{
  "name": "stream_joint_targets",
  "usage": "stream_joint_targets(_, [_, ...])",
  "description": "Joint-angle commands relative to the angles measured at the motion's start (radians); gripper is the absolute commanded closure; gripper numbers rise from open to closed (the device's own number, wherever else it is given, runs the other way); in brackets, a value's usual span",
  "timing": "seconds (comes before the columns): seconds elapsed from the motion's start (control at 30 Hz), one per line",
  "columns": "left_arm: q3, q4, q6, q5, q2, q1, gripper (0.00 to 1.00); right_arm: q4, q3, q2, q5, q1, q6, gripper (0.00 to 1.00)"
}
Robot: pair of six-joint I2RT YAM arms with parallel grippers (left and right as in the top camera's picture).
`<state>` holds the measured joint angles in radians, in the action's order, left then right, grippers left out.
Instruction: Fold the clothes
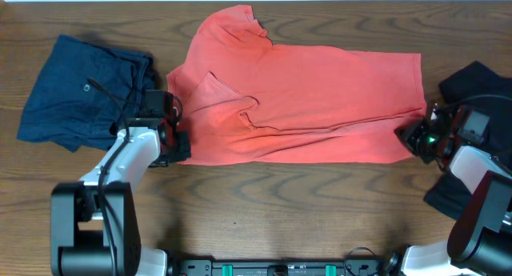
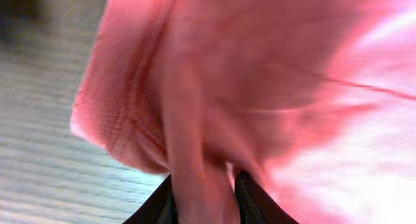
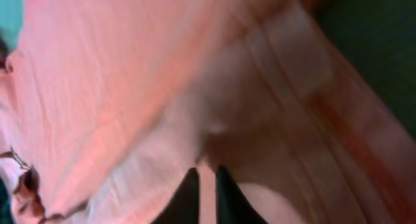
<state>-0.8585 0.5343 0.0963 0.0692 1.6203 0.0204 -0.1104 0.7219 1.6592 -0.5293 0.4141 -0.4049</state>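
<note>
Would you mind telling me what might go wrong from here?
The right gripper pinches only a thin edge of the coral T-shirt, which may slip out. The left gripper holds a bunched wad, so creases could get folded in. The black garment beside the right gripper might get dragged.

Spread across the centre of the tabletop (image 1: 264, 204), nearer the far edge: T-shirt (image 1: 320, 92). Near left edge: flat garment (image 1: 72, 92). At right edge: bunched garment (image 1: 480, 82).

A coral-red T-shirt (image 1: 320, 100) lies spread across the table (image 1: 280, 204), a navy garment (image 1: 72, 92) near the left edge, a black garment (image 1: 476, 84) at the right edge. The left gripper (image 1: 174, 144) meets the shirt's left side, the right gripper (image 1: 412, 136) its right corner.
</note>
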Motion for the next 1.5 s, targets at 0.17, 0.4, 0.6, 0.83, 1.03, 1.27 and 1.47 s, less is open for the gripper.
stream_joint_targets(0.17, [-0.034, 0.003, -0.066, 0.182, -0.115, -0.003, 0.62, 0.321, 0.015, -0.027, 0.09, -0.045, -0.153, 0.99])
stream_joint_targets(0.4, [-0.033, 0.016, -0.068, 0.182, -0.118, -0.003, 0.53, -0.109, 0.143, -0.173, 0.022, -0.008, 0.031, 0.83])
stream_joint_targets(0.6, [-0.033, 0.013, -0.108, 0.172, -0.117, -0.003, 0.47, -0.503, 0.161, -0.208, 0.348, -0.008, 0.107, 0.52])
stream_joint_targets(0.83, [-0.02, 0.01, -0.108, 0.118, -0.096, -0.003, 0.48, -0.498, 0.132, -0.089, 0.405, -0.008, 0.095, 0.47])
stream_joint_targets(1.03, [-0.016, -0.011, -0.108, 0.118, -0.023, -0.003, 0.48, -0.436, 0.132, 0.031, 0.391, -0.008, 0.095, 0.56])
stream_joint_targets(1.27, [-0.016, -0.04, -0.108, 0.117, 0.074, -0.003, 0.48, -0.575, 0.148, 0.005, 0.466, -0.002, 0.055, 0.99])
stream_joint_targets(1.47, [-0.016, -0.051, -0.123, 0.112, 0.104, -0.003, 0.48, -0.786, 0.177, -0.092, 0.696, 0.023, -0.062, 0.99])
